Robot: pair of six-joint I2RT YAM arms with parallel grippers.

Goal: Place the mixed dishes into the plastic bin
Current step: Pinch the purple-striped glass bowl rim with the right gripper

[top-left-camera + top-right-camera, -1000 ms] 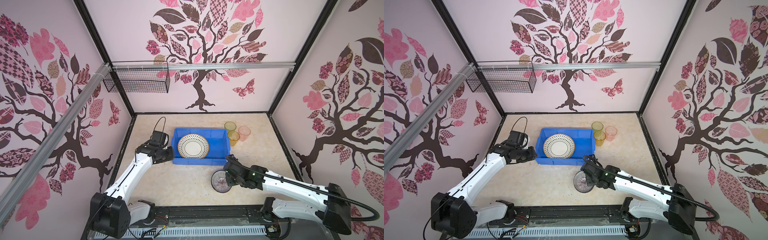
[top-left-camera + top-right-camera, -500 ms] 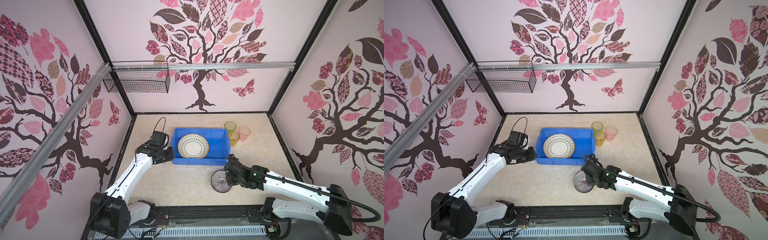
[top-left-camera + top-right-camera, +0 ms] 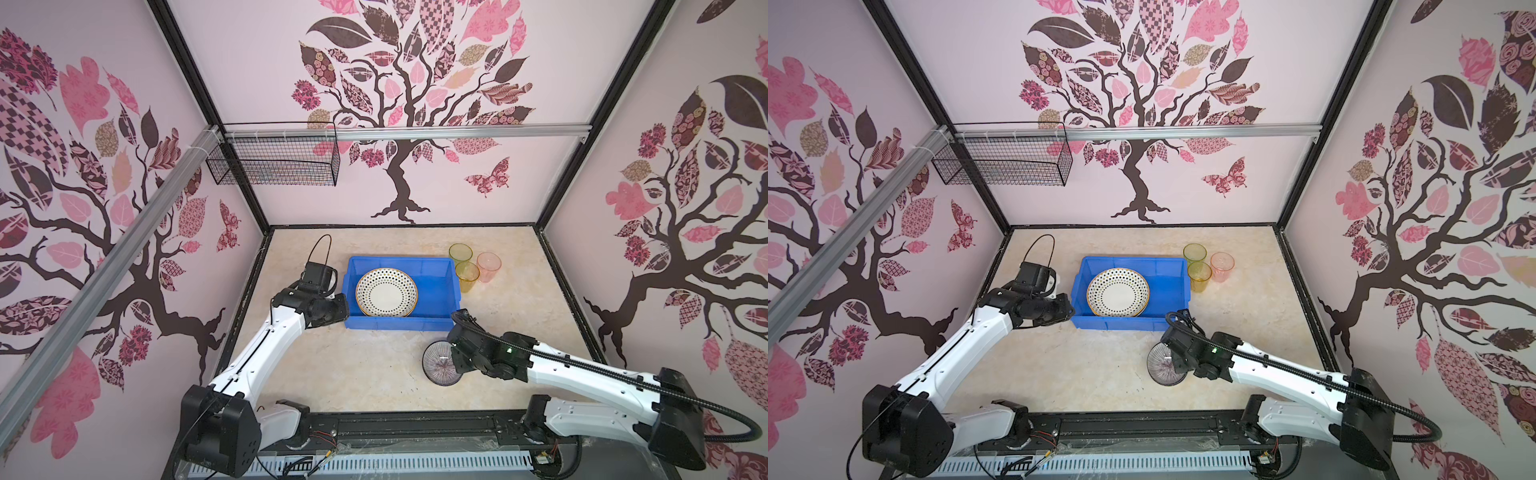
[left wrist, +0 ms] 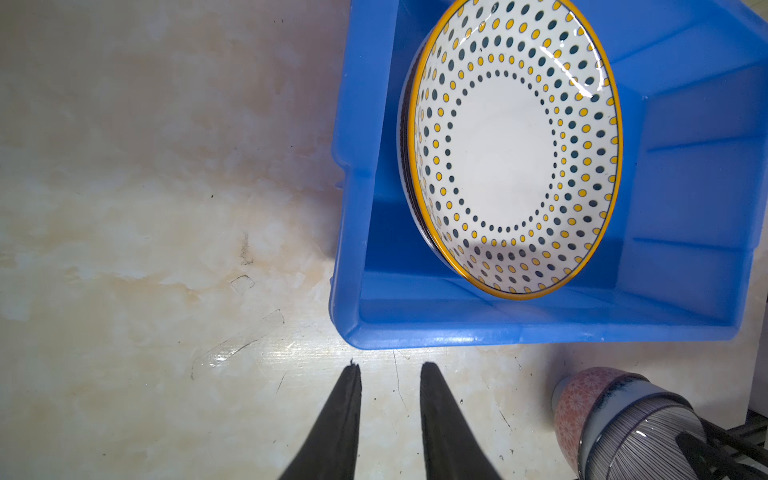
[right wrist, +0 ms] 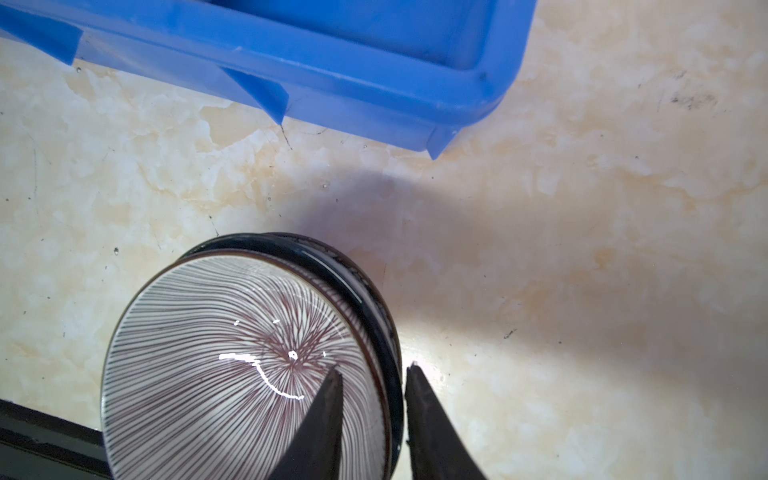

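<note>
Right wrist view: right gripper (image 5: 372,370), fingers parted astride the rim of the bowl stack (image 5: 232,353), one inside, one outside, likely for lifting. Stack sits on counter (image 5: 582,249), at 5 o'clock of plastic bin (image 3: 395,324) in a top view. Top bowl: white, purple radial stripes. Left gripper (image 4: 388,365): fingers narrowly parted, empty.

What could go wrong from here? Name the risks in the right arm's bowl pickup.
1. The right gripper straddles two nested rims, the striped bowl and the dark-rimmed bowl under it; a lift may drop the lower one.
2. The near wall of the blue bin stands between stack and bin; a low carry could hit it.
3. The dotted plate fills much of the bin; a bowl set on its rim could tip.
</note>
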